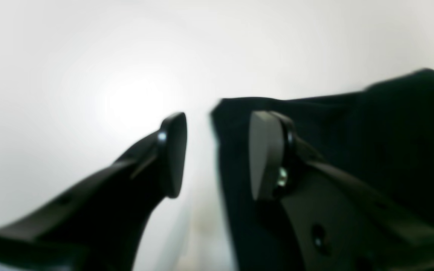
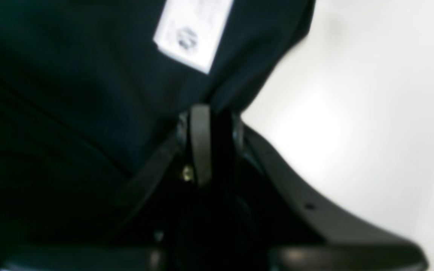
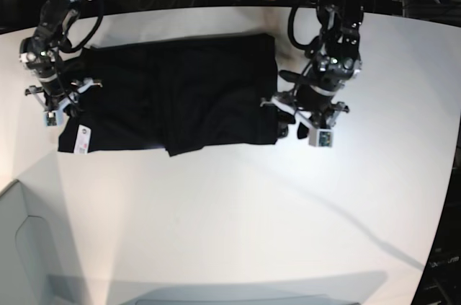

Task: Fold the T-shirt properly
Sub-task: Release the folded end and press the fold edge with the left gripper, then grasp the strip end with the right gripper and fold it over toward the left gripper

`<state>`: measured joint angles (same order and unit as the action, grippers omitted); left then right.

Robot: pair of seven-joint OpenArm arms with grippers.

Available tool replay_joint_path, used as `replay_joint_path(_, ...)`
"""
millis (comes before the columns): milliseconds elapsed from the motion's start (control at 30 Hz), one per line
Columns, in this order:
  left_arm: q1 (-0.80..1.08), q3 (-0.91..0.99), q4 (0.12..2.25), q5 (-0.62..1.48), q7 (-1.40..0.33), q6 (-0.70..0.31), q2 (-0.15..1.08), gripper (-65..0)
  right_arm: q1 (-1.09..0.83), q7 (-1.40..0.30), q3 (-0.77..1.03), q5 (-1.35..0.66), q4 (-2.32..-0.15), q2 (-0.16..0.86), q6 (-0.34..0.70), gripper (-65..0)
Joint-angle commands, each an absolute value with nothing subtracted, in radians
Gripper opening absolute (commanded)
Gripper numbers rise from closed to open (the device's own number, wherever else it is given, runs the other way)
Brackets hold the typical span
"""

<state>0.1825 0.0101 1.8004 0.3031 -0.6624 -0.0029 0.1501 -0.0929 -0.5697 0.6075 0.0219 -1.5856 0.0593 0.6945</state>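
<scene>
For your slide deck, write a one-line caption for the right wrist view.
Right gripper pinches the edge of the black T-shirt near its white tag, over a white table.

left gripper [image 1: 217, 154] low, jaws apart, right gripper [image 2: 213, 124] pinched closed (both arms reaching down)

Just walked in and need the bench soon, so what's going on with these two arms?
A two-armed robot is folding a black T-shirt that lies partly folded on the white table. The right gripper has closed on the shirt's edge near the white tag, at the end on the base view's left. The left gripper is at the opposite end with its jaws apart, straddling the cloth's edge but not pinching it yet. Folding is clearly not finished.
</scene>
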Motion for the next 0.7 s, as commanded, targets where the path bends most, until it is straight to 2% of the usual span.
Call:
replay_joint_path(0, 0.177, 0.019, 1.817, 0.308, -0.647, -0.004, 0.154, -38.3, -0.081, -0.538, 0.607, -0.005, -1.635, 0.061, 0.698, -65.0)
replay_joint_path(367, 0.183, 0.027, 1.639, 0.308, -0.636, -0.005, 0.160, -38.3, -0.186, -0.538, 0.532, -0.005, -1.914, -0.071, 0.698, -65.0)
replay_joint_path(567, 0.153, 0.027, 1.596, 0.308, -0.636, -0.005, 0.153, -38.3, -0.289, -0.538, 0.297, -0.005, -2.035, -0.157, 0.698, -65.0)
replay_joint_path(667, 0.151, 0.022, 1.596, 0.308, -0.636, -0.005, 0.153, -38.3, -0.294, -0.538, 0.139, -0.005, -2.031, -0.157, 0.698, -65.0)
